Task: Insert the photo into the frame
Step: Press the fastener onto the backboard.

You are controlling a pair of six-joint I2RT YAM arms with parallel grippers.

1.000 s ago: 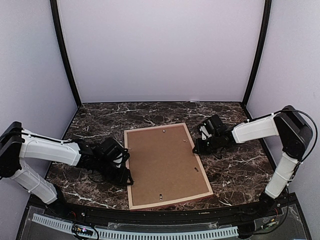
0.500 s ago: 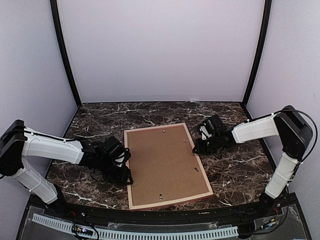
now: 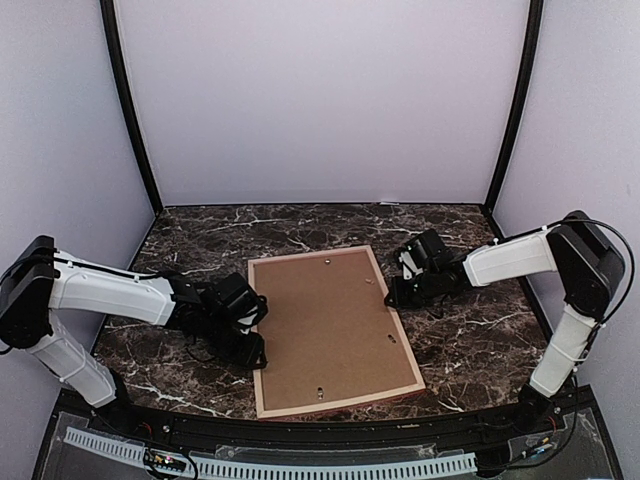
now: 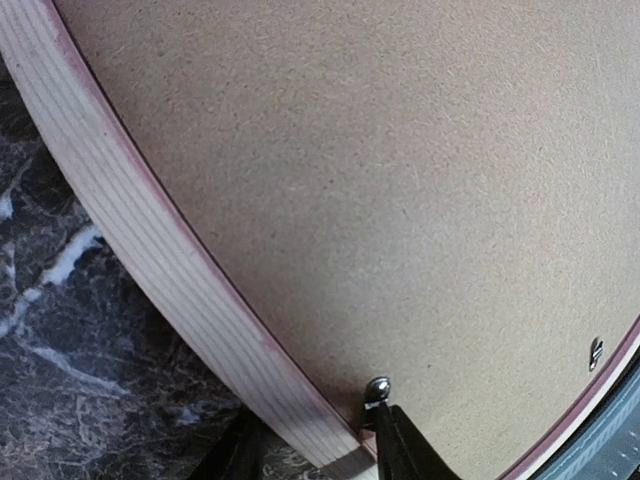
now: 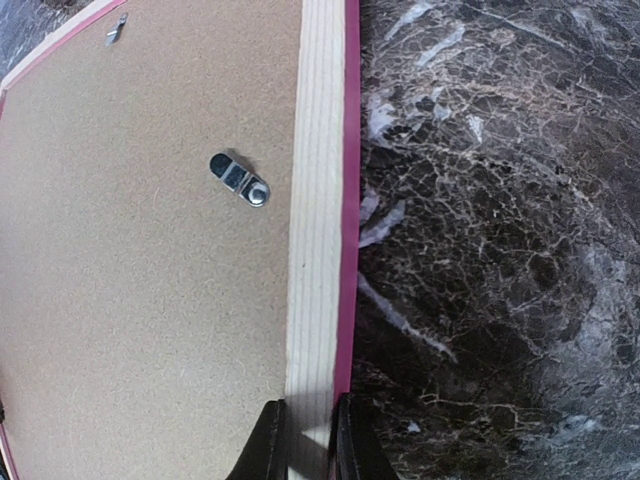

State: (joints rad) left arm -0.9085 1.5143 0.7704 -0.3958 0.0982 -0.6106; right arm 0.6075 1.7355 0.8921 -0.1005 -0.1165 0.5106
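We see the frame [image 5: 318, 200] lying face down near the middle of the dark marble table [image 3: 200, 235]. It is turned slightly out of square. One short end is close to the near edge and the other points toward the far edge. Its pale wood back faces up, and a thin pink-red strip shows along its outer side.

A brown backing board [image 3: 330, 325] fills the space inside the rim. A small metal turn clip [image 5: 240, 180] sits on the board just beside the right rim.

The right gripper [image 5: 308, 420] meets the frame's right long side, toward the far right corner. Its two black fingers [image 5: 262, 445] stand narrow, one on the board side and one on the table side. They press against the wooden rim between them.

The left gripper [image 4: 315, 425] meets the left long side, toward the near left corner. Its fingers [image 4: 400, 450] are set a little wider and straddle the rim the same way. The inner finger is just beside another small metal fastener [image 4: 377, 388]. We cannot tell whether these fingers press the wood or only stand beside it.

Both white arms reach low across the table, one from its left edge and one from its right edge.
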